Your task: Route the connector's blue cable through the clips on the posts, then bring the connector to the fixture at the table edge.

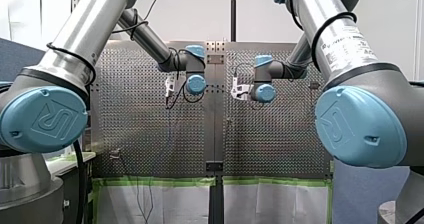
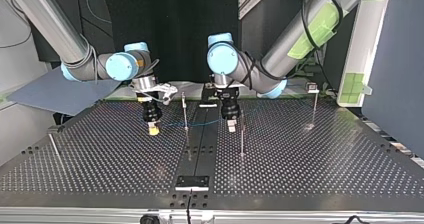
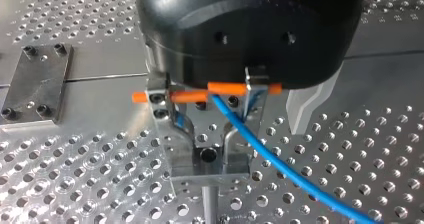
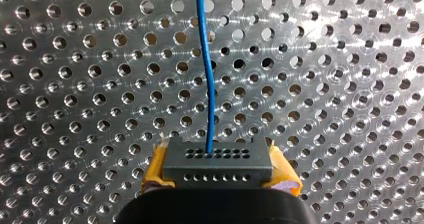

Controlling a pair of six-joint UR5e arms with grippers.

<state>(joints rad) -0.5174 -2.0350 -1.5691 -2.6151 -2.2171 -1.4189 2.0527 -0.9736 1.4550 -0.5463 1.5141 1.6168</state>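
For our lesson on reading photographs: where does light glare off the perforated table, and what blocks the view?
Right wrist view: bright glare rings the perforated table's holes, the blue cable stands out. Left wrist view: my left gripper's black body hides the table behind it. Front view: arm joints block both sides.

The perforated metal table [image 2: 310, 159] carries several thin posts [image 2: 242, 143] standing well apart, and a dark bolted plate [image 2: 192, 182] on its centre seam near the top view's bottom edge
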